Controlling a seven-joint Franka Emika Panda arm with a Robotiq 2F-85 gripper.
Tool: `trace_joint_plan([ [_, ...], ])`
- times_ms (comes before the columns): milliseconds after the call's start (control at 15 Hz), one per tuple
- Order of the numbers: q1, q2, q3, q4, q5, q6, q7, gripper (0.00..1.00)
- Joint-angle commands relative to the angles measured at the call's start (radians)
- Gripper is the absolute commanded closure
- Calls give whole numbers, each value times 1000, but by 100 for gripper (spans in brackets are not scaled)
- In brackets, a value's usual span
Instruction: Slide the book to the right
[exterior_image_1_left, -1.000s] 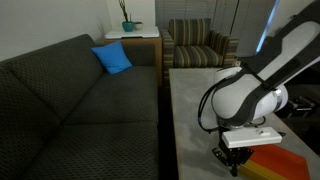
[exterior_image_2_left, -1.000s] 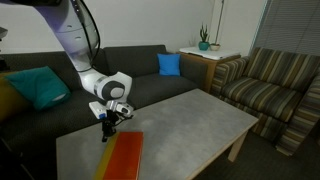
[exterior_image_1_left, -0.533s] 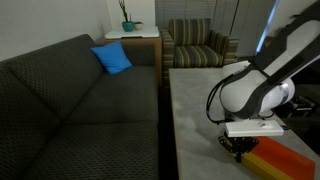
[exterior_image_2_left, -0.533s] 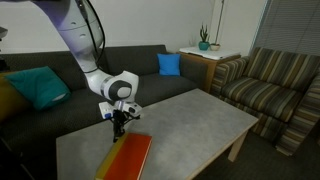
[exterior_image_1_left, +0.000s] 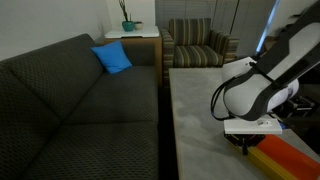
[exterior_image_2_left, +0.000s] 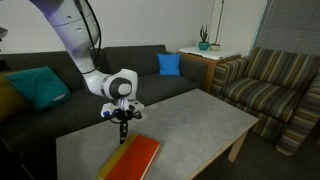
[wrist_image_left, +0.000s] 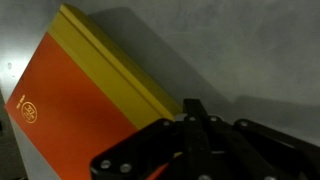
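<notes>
Book (exterior_image_2_left: 133, 160) pos? Anything cut off?
– Flat on worktop (exterior_image_2_left: 195, 115) near its corner, orange cover up, yellow edge twd tool (exterior_image_2_left: 124, 137). Wrist view crops its lower end; in an exterior view the book (exterior_image_1_left: 287, 160) is clipped by frame edge.
– Tool?
– Fingers together, nothing btwn them, tips right at the yellow edge; actual contact hard to tell. Arm comes down from above, wrist approx vertical.

Dark sofa (exterior_image_1_left: 80, 100); striped armchair (exterior_image_1_left: 195, 45); grey table (exterior_image_2_left: 190, 125).
</notes>
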Motion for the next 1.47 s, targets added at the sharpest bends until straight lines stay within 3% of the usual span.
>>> trace_joint_plan([
  [0, 33, -49, -45, -95, -21, 22, 89, 100],
  [733, 35, -85, -97, -168, -68, 19, 229, 100],
  [1067, 34, -104, -90, -179, -93, 26, 247, 100],
  [1133, 37, -123, -80, -193, -96, 26, 238, 75],
  [1267, 37, -171, -51, -228, -103, 31, 211, 68],
  [1400, 22, -223, -8, -261, -107, 24, 158, 53],
])
